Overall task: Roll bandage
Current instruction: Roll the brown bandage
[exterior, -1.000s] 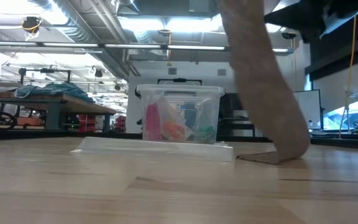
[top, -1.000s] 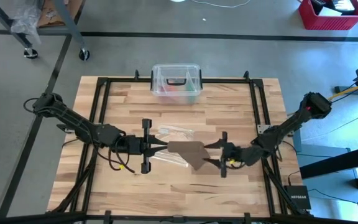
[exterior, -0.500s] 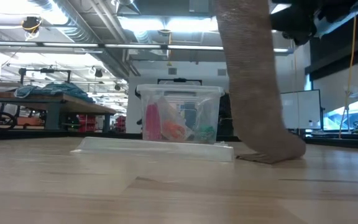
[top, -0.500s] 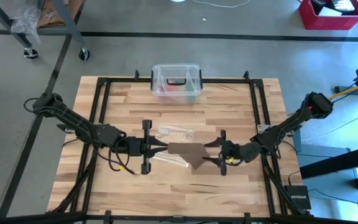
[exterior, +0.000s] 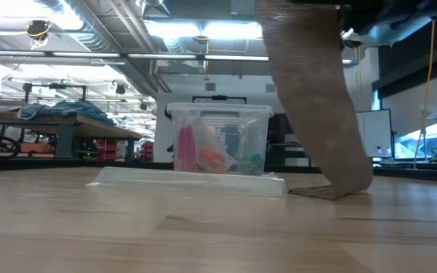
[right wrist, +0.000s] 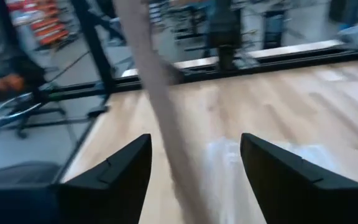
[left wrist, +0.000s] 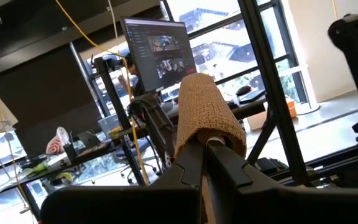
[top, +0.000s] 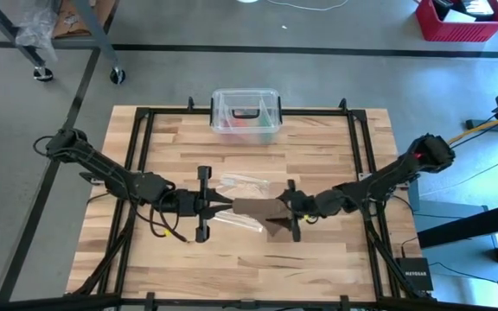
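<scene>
Brown bandage (left wrist: 204, 118) is clamped by the left end effector (top: 223, 205) and hung up for rolling; right end effector (right wrist: 194, 165) is spread wide w/ the strip between.

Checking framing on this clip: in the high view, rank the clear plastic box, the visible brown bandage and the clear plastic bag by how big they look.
1. Clear plastic box, largest.
2. Bandage and clear plastic bag: too close to rank; the bag's see-through edges are hard to trace, and the bandage is partly hidden by the grippers.
</scene>
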Controlling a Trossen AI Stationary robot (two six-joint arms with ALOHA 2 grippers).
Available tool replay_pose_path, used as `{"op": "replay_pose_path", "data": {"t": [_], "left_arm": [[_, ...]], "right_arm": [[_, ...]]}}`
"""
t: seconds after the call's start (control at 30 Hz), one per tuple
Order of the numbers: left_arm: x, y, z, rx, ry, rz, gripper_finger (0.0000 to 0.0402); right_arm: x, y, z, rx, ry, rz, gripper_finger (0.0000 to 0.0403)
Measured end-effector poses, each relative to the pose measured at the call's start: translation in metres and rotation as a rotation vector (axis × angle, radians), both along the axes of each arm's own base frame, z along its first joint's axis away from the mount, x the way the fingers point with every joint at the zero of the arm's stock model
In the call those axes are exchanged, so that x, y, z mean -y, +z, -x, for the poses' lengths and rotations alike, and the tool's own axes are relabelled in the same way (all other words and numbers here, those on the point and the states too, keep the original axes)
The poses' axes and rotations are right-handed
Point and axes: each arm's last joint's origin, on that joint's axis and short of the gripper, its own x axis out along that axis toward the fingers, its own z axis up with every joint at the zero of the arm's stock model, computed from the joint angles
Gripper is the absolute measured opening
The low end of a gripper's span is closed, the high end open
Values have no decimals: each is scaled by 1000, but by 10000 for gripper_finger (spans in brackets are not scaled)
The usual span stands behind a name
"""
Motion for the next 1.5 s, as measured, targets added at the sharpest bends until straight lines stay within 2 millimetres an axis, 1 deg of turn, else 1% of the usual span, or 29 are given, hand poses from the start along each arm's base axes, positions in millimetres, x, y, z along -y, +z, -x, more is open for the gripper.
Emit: {"op": "replay_pose_path", "data": {"t": [0.13,0.2,0.23,0.3,0.37,0.43,0.47,0.5,0.6,0.7,0.8,0.97,1.03,1.5], "left_arm": [[0,0,0,-3,0,-2,0],[1,0,0,-4,-2,-2,0],[2,-1,1,-5,-5,-3,0],[2,0,1,-3,-9,-1,0],[2,1,1,6,-15,7,0],[4,2,2,25,-66,26,0],[4,3,2,35,-88,28,0],[4,4,2,47,-101,30,0],[4,7,3,80,-106,43,0],[3,12,5,131,-108,66,0],[4,16,7,172,-87,81,0],[5,15,11,145,89,60,0],[5,14,11,134,121,54,0],[5,14,11,128,131,47,0]], "right_arm": [[-7,1,-12,7,59,94,245],[-11,3,-14,19,72,120,227],[-12,4,-14,25,76,131,211],[-12,5,-14,29,72,149,166],[-12,4,-14,20,76,156,108],[-12,2,-14,3,77,169,44],[-11,1,-13,-5,79,186,23],[-11,1,-13,-10,74,199,13],[-13,1,-12,-1,40,220,19],[-15,1,-11,-3,22,258,7],[-16,0,-10,-6,23,263,9],[-16,-1,-10,-20,23,268,4],[-15,-2,-10,-30,23,271,6],[-16,-2,-10,-33,24,269,3]]}}
